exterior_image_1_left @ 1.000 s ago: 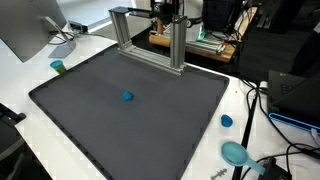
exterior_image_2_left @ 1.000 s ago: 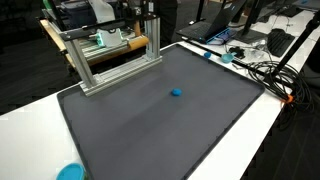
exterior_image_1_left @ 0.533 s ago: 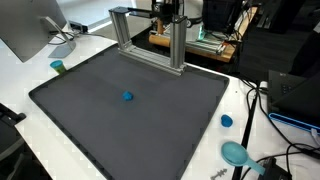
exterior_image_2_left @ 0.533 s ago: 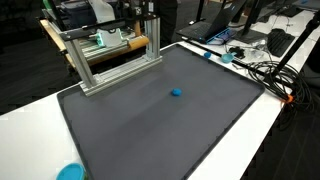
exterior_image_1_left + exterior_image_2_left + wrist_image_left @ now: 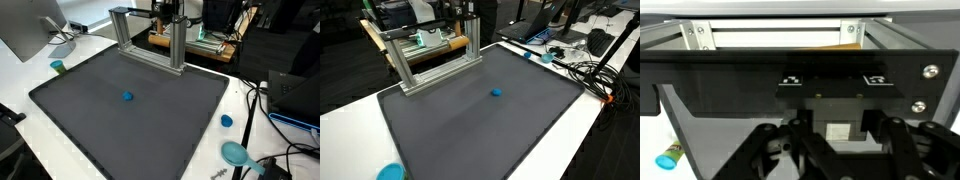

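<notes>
End effector [image 5: 166, 13] high at the far edge over the aluminium frame [image 5: 178, 48], dark and hard to make out, fingertips in sight in wrist view, a gap between them, small blue object [image 5: 127, 97] well apart on black mat [image 5: 110, 130]

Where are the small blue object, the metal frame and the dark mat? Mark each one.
small blue object [image 5: 127, 96], in an exterior view, on its middle.
metal frame [image 5: 179, 45], in an exterior view, on its upright post.
dark mat [image 5: 110, 135], in an exterior view, on a bare patch.

dark mat [image 5: 130, 125]: on white table [image 5: 20, 90] | blue ball [image 5: 127, 96]: mid-mat | blue bowl [image 5: 235, 153]: beside mat
</notes>
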